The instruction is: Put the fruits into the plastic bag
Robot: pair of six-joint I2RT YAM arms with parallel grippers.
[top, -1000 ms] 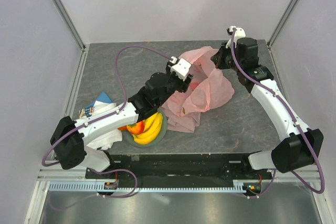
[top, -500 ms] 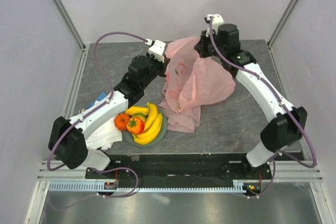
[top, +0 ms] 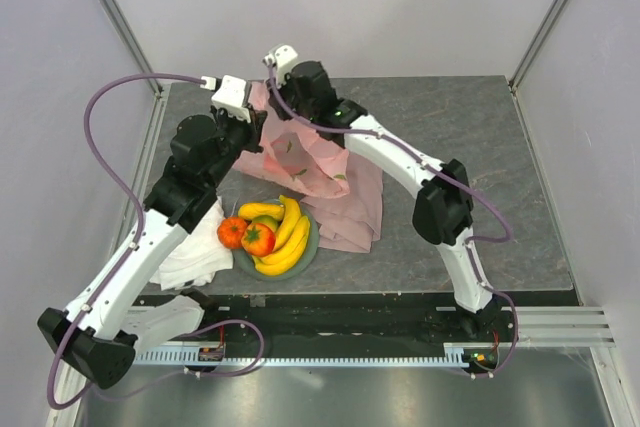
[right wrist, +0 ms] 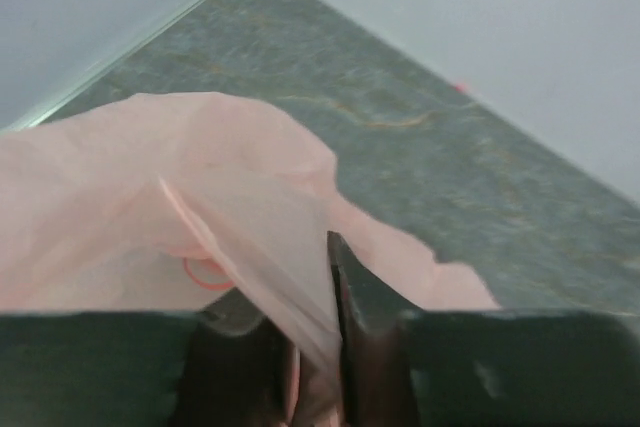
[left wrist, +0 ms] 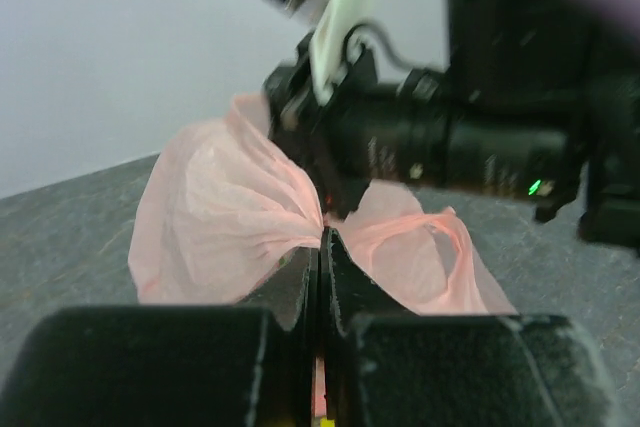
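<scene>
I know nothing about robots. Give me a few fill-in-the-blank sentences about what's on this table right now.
The left gripper is ___ on the plastic bag.
The bananas on the plate are ___ in colour.
The cloth lying left of the plate is ___.
Missing words: shut; yellow; white.

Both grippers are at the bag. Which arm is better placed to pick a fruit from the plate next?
Probably the left. The left gripper is shut on the plastic bag and the right gripper is opening there, but the plate of fruits lies beside the left forearm; the right arm stretches far across the table.
</scene>
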